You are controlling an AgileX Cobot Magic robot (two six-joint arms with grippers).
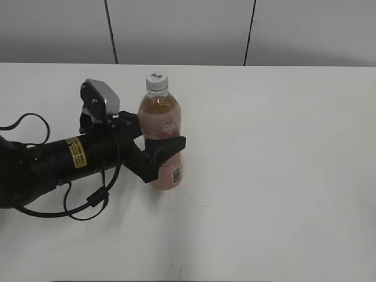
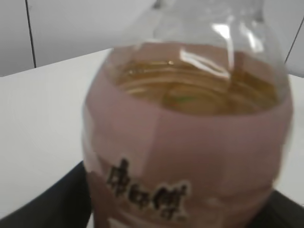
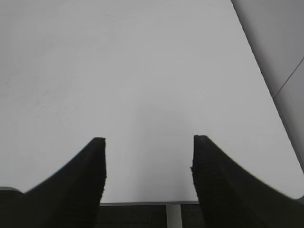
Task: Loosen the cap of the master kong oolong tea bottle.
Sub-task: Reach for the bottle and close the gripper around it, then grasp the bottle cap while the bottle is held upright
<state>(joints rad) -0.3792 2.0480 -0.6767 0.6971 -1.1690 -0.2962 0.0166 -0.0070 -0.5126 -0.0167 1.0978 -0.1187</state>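
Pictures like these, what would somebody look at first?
The master kong oolong tea bottle stands upright left of the middle of the white table, with its white cap on top. The black left gripper comes in from the left side, its jaws closing around the bottle's pink label. The right gripper hangs open over bare table, far from the bottle.

The left arm [image 1: 53, 161] is a thick matte-black tube bearing a yellow label with dark print. A silver-grey camera housing [image 1: 100, 97] sits on its wrist, and thin black cables [image 1: 88, 202] loop beside it. The left gripper [image 1: 161, 144] and right gripper [image 3: 148, 175] have broad black fingers [image 3: 83, 183] with finely ribbed inner edges.
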